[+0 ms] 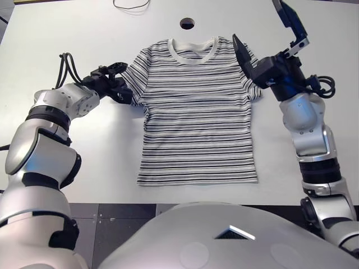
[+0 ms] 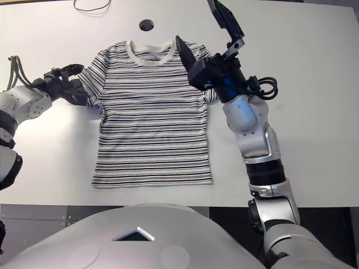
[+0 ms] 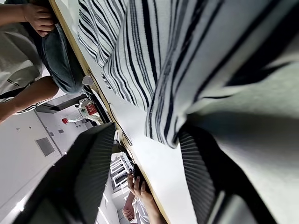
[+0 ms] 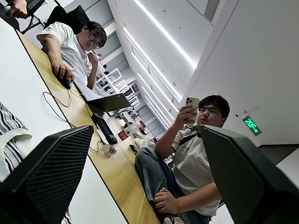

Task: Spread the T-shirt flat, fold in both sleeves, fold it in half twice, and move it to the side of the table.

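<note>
- the t-shirt [image 1: 196, 112] lies spread flat, front up, in the middle of the white counter [image 1: 73, 151]. its collar [image 1: 192, 51] points away from me and its hem [image 1: 196, 178] sits near the counter's near edge.
- my left jaws are down at the outer edge of the left sleeve [image 1: 132, 75]. in the left wrist view they stand apart, and striped cloth lies against one finger [image 3: 205, 182] — not pinched.
- my right jaws hang above the right shoulder of the shirt, spread wide. one finger [image 1: 242, 53] dips toward the cloth and the other [image 1: 289, 19] is tipped up, with nothing between them.
- past the collar there's a round hole [image 1: 187, 23] in the counter, and a loop of dark cable [image 1: 132, 5] at the far edge.
</note>
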Motion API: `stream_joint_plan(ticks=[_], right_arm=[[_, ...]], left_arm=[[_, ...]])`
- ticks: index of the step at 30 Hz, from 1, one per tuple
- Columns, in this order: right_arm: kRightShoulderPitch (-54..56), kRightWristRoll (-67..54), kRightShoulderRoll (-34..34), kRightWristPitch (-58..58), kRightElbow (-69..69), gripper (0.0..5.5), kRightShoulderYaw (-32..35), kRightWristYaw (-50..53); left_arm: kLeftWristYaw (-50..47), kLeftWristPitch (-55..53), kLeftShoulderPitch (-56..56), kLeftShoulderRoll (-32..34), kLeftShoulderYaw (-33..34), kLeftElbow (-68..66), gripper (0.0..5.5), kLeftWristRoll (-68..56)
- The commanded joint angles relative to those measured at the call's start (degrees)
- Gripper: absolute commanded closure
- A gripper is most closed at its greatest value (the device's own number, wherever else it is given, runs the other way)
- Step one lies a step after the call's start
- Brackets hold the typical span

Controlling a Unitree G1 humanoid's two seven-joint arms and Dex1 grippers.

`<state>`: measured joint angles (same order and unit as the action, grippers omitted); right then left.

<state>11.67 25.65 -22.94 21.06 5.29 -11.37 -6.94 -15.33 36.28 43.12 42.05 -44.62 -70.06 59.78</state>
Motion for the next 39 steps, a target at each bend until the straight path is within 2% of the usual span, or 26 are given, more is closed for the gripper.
stream_joint_plan(ticks=[1,11,16,24,31,39], right_arm=[[-0.56,0.02,-0.38,-0.02,0.45,1.29,0.60,-0.45],[-1.97,-0.20,-0.64,-0.04,1.19,1.29,0.63,-1.06],[-2.68,0.26,-0.46,0.22,0.80,1.29,0.30,-0.83],[-3.58,0.94,-0.47,0.61,0.23,1.29,0.35,-0.09],[-3.79,1.48,-0.50,0.95,-0.76,1.29,0.56,0.73],[-4.11,2.11,-0.35,1.25,-2.11,1.29,0.40,1.67]], left_arm=[[0.92,0.04,-2.56,-1.28,-1.28,-1.07,3.78,0.21],[0.21,-0.58,-3.45,-1.72,-0.90,-1.23,5.34,-1.46],[-2.03,-0.06,-4.43,-0.71,0.47,0.17,5.38,-3.26],[-7.10,0.29,-11.33,2.44,7.79,13.73,5.38,-9.41],[-8.25,-2.39,-13.93,0.55,11.02,21.62,5.38,-9.97],[-5.81,-2.43,-10.53,-3.84,9.19,20.49,5.38,-7.37]])
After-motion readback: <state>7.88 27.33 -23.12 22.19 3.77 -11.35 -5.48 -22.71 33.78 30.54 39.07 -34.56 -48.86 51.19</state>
